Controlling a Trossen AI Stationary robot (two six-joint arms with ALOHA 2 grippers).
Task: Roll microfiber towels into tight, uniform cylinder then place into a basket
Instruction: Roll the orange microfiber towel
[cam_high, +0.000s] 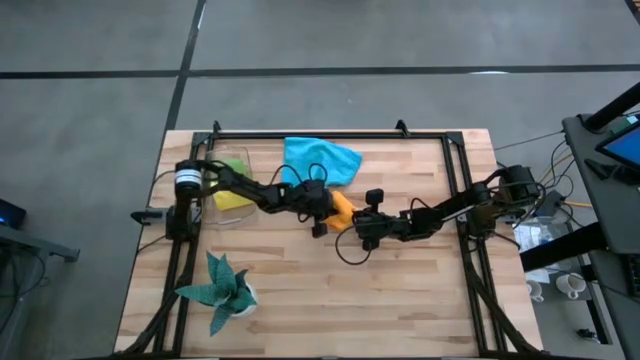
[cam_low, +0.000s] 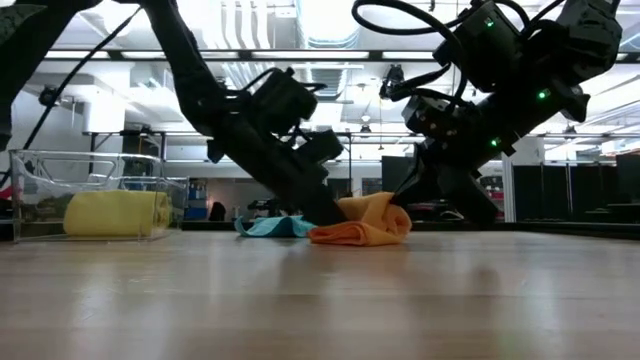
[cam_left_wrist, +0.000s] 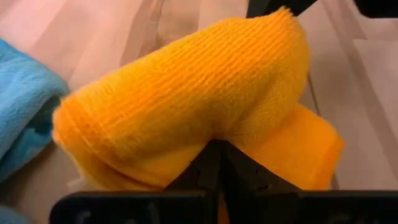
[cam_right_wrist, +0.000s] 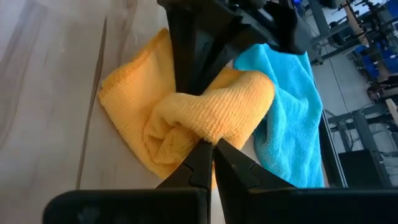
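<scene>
At the far left of the table (cam_high: 330, 300), the basket (cam_high: 228, 190) is seen beside the left arm's base, clear-walled, with a yellow towel (cam_low: 117, 213) lying rolled inside it; a lime green towel (cam_high: 236, 165) is glimpsed at its far edge. Nearer the front edge, a teal spiky plant (cam_high: 220, 287) is stood in its white pot. Moving along, the blue towel (cam_high: 322, 161) is spread flat near the table's back edge, just behind the arms. At the centre, the orange towel (cam_high: 342, 210) is found bunched and partly rolled on the wood, its edge just short of the blue one. The left gripper (cam_left_wrist: 217, 155) is pressed down onto it from the left, fingers pinched together with a fold of orange cloth caught between them. From the right, the right gripper (cam_right_wrist: 210, 152) is brought against the same bundle, its fingers likewise closed tight on a raised ridge of the orange cloth. Both arms are stretched low across the table, meeting over the towel. A black metal frame (cam_high: 330, 133) is seen bordering the table.
</scene>
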